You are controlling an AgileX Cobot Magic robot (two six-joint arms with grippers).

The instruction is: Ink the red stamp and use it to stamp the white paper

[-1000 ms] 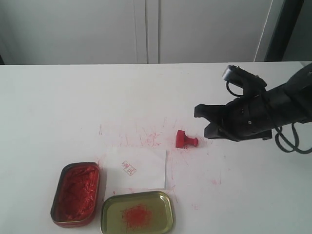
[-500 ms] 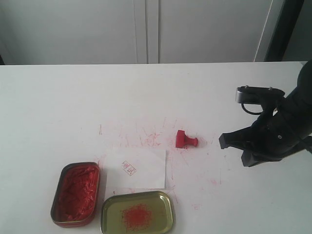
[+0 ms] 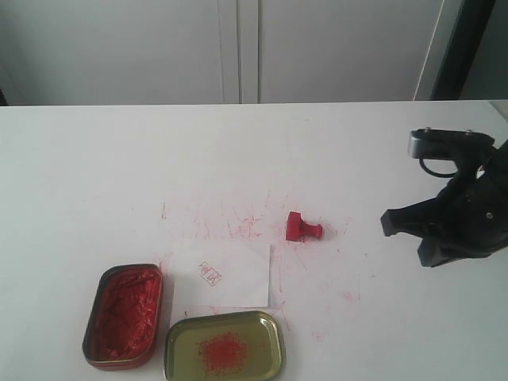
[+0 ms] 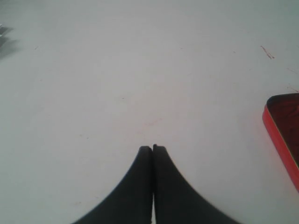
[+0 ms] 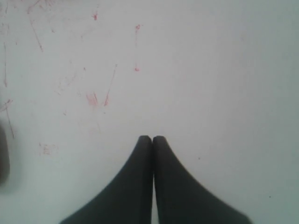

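Note:
The red stamp [image 3: 302, 228] lies on its side on the tabletop, handle pointing right, and nothing touches it. Left of it and nearer the front lies the white paper [image 3: 223, 274], flat, with a small red imprint on it. My right gripper [image 3: 390, 223] hovers well to the right of the stamp, and its fingers [image 5: 152, 138] are shut on nothing over red-smeared table. My left gripper [image 4: 153, 148] is shut and empty over bare table; the exterior view does not show it. Neither wrist view shows the stamp.
The oblong tin of red ink paste [image 3: 125, 316] stands at the front left, and its rim [image 4: 281, 135] shows in the left wrist view. A gold tray [image 3: 225, 346] with a red smudge sits beside it, just in front of the paper. Red scratches mark the tabletop [image 3: 246, 222].
My right arm has drawn back to the right, away from the stamp. The stamp, paper, tin and tray have not moved.

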